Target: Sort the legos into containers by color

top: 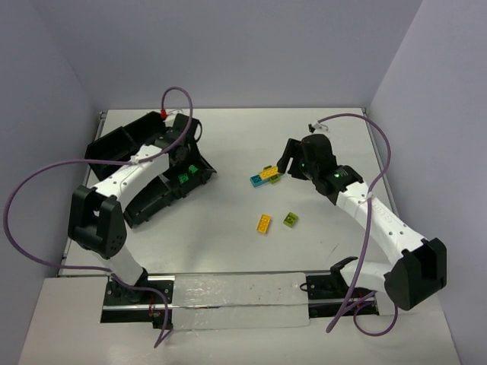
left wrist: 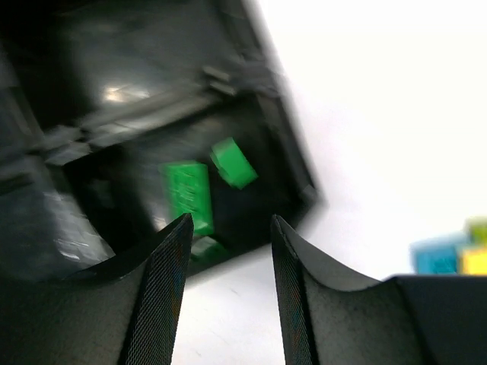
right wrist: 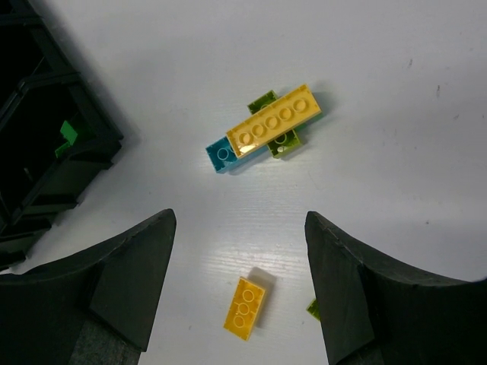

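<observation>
The containers are one black divided tray (top: 114, 144) at the left. My left gripper (top: 185, 154) hangs over its near-right compartment, open, with nothing between its fingers (left wrist: 163, 289). Two dark green legos (left wrist: 188, 194) (left wrist: 233, 162) lie in that compartment below it. My right gripper (right wrist: 240, 220) is open and empty over the table. Just ahead of it sits a cluster: a long yellow lego (right wrist: 274, 122) on top of a cyan one (right wrist: 221, 156) and a lime one (right wrist: 283, 143). A short yellow lego (right wrist: 245, 308) lies between the jaws, on the table.
Another lime lego (top: 291, 220) lies right of the short yellow lego (top: 263, 223), mid-table. The tray's corner (right wrist: 99, 137) shows left of the right gripper. Purple cables loop off both arms. Grey walls close in the table on three sides.
</observation>
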Available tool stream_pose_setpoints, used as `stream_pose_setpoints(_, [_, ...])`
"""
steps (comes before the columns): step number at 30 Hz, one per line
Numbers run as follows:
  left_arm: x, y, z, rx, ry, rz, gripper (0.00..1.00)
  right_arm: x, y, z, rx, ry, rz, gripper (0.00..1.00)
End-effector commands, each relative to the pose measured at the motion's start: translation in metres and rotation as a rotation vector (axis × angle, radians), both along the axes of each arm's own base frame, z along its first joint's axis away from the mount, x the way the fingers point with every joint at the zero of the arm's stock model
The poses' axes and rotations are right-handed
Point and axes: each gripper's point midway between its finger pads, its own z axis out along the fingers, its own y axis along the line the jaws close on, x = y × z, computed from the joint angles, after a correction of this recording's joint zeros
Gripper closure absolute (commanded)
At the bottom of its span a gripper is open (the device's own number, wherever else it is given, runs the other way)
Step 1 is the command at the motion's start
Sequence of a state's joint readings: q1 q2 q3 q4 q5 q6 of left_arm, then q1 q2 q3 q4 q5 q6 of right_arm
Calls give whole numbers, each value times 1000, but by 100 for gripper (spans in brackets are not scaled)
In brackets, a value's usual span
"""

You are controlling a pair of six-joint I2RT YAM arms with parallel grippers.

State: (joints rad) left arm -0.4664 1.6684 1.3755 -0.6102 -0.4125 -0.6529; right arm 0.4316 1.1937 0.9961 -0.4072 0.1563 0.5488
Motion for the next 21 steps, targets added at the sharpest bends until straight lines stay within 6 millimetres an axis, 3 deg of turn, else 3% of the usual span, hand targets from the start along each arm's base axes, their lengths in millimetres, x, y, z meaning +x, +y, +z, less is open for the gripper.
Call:
stream_pose_setpoints(1, [-27, -102, 49, -73, -128, -297, 45, -12, -23, 2, -42, -21, -65, 24])
stream_pose_setpoints(5, [-69, -170, 23, -120, -63, -528, 32, -19, -40, 14, -28, -64, -133, 23])
stream_pose_setpoints(11, [-127, -239, -19, -156, 45, -757, 14, -24, -58, 33, -5, -128, -215, 23])
stream_pose_setpoints(15, [-148, -258, -45, -133, 102, -815, 11, -26, -60, 41, 3, -146, -222, 23])
stream_pose_setpoints(17, [-158, -263, -68, -100, 151, -841, 9, -26, -61, 42, -6, -144, -220, 23])
stream_pose_setpoints(21, [-169, -266, -89, -54, 199, -862, 9, -26, -61, 46, -4, -151, -214, 23])
